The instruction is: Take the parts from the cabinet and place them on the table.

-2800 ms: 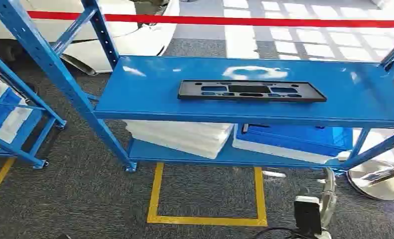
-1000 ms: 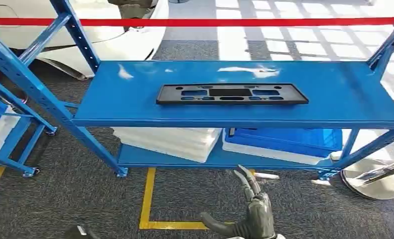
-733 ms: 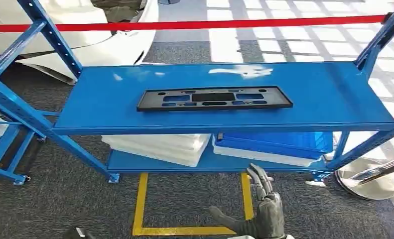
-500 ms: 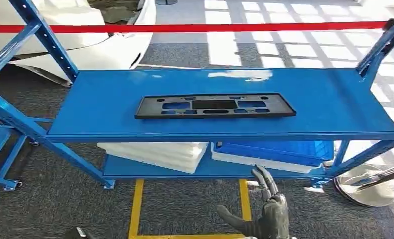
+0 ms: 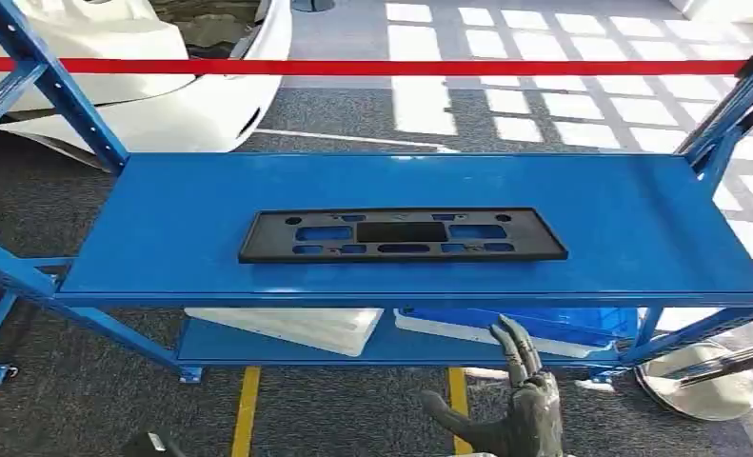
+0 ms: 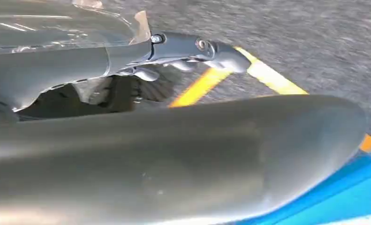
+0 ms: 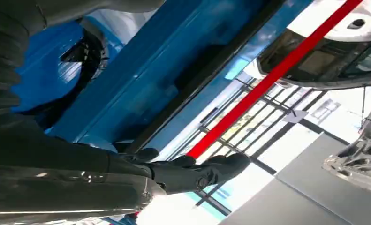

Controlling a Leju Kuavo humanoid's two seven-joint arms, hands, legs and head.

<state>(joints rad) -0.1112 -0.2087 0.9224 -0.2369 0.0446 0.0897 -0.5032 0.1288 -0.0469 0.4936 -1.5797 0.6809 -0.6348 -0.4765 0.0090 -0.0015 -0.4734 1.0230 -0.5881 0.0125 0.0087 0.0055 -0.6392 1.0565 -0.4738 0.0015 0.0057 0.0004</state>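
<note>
Since the blue shelf (image 5: 639, 219) deck is wide, aim for the black part (image 5: 403, 236) lying flat mid-shelf. Right hand (image 5: 515, 414) is below the shelf edge, fingers spread, empty: raise it clear first. Left hand (image 6: 193, 49): empty, can't tell fingers.

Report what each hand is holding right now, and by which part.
Nothing is held. The right hand is raised below the shelf with its fingers apart. The left hand grips nothing. The black part lies untouched on the shelf.
</note>
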